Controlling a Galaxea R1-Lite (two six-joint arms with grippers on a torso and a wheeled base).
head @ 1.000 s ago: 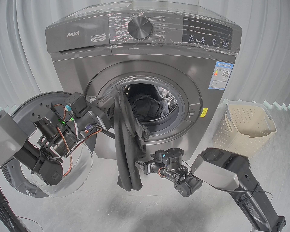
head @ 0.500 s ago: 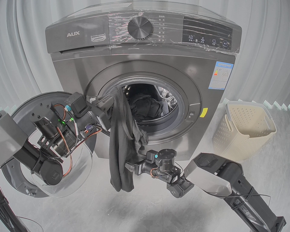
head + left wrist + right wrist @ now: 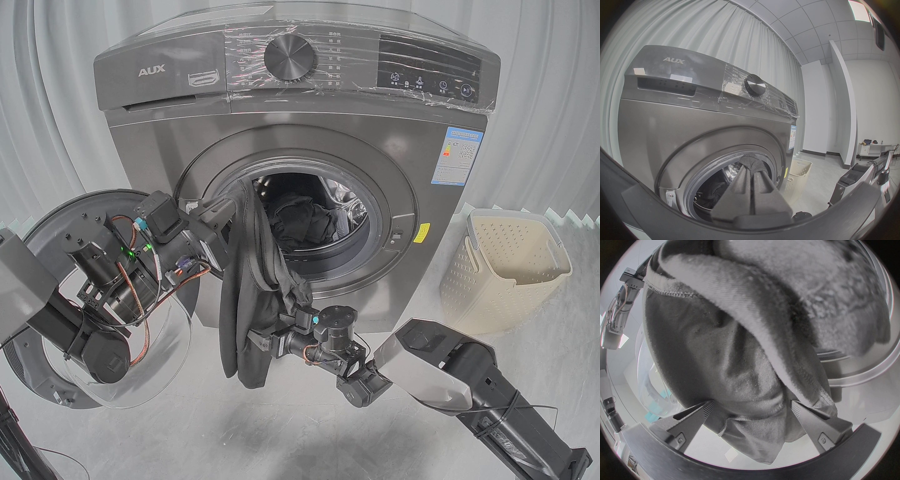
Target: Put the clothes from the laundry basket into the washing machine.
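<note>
**Dark garment hung at the drum mouth, lower fold between parted right fingers**

- Left of frame, head view: the round door (image 3: 94,300) is seen swung fully open, its glass bowl facing out, behind the left arm.
- Just right of the door: the left gripper (image 3: 226,211) is held at the left rim of the drum opening. In the left wrist view its jaws are pressed together, with a bunch of black cloth pinched at the tips.
- Centre left: the garment (image 3: 247,300), dark grey, is hung from that gripper. It is draped down across the left part of the opening and past the lower rim, with its hem clear of the floor.
- Centre: the washer (image 3: 287,125) is seen front on, with the dial at top centre. More dark clothes (image 3: 300,222) are piled inside the drum.
- Lower centre: the right gripper (image 3: 275,328) is set against the lower half of the garment, just below the door ring. In the right wrist view its jaws are spread apart, with the cloth bulging between them; the fingers (image 3: 693,415) are not closed on it.
- Right of frame: the cream basket (image 3: 509,269) is stood on the floor beside the washer's right corner, well apart from both grippers.
</note>
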